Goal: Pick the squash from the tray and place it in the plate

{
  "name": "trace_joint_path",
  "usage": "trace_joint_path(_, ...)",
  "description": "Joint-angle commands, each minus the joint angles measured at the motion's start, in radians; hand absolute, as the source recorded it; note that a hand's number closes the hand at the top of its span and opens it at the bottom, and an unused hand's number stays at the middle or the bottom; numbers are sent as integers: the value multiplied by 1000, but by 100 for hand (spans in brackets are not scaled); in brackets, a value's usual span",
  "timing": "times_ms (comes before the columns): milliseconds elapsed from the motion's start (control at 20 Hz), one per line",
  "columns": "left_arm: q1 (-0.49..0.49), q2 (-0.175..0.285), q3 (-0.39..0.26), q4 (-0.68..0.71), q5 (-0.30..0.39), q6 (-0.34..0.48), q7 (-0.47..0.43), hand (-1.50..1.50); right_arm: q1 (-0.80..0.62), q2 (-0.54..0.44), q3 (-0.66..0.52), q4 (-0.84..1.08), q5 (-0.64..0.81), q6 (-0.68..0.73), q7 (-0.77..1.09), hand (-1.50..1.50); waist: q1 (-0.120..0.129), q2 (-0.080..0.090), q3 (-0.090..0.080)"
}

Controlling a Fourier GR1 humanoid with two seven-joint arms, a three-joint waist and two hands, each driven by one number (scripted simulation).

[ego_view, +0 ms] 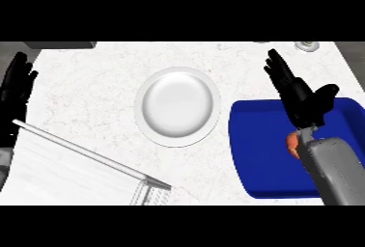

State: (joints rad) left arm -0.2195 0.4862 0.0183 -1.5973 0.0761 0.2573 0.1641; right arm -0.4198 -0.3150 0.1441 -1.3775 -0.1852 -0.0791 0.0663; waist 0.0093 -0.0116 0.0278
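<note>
We count 1 white plate (178, 106) and 1 blue tray (260, 164) on 1 marbled counter (92, 96). In the tray we see 1 orange squash (291, 144), mostly hidden. We count 2 black hands: the left hand (16, 84) and the right hand (296, 91). We also find 1 white ridged rack (71, 169) and 1 small round object (306, 46).

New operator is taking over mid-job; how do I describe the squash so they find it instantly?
Find the blue tray on the right side of the counter, right of the white plate. Inside it, an orange sliver shows at the left edge of the grey wrist below the right robot hand: that is the squash. It is the only orange thing in view.
</note>
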Motion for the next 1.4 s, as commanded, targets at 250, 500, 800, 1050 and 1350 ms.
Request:
trace_joint_path(250, 203, 126, -137, 80, 419, 46, -258, 0, 5, -176, -248, -51, -7, -80, -107, 150, -133, 61, -29)
trace_joint_path(500, 227, 138, -92, 63, 478, -14, -238, 0, 81, -262, -345, 28, 101, -235, -113, -150, -182, 73, -26)
trace_joint_path(800, 249, 136, -79, 71, 531, -56, -202, 0, 126, -239, -384, 11, 82, -253, -189, -150, -182, 73, -25)
trace_joint_path(1050, 256, 172, -79, 43, 573, -74, -157, 0, 200, -304, -349, 22, 130, -194, -180, -150, -171, 70, -30)
trace_joint_path(1350, 266, 193, -83, -7, 629, -75, -137, 0, 293, -385, -236, 41, 217, -81, -134, -150, -143, 78, -34)
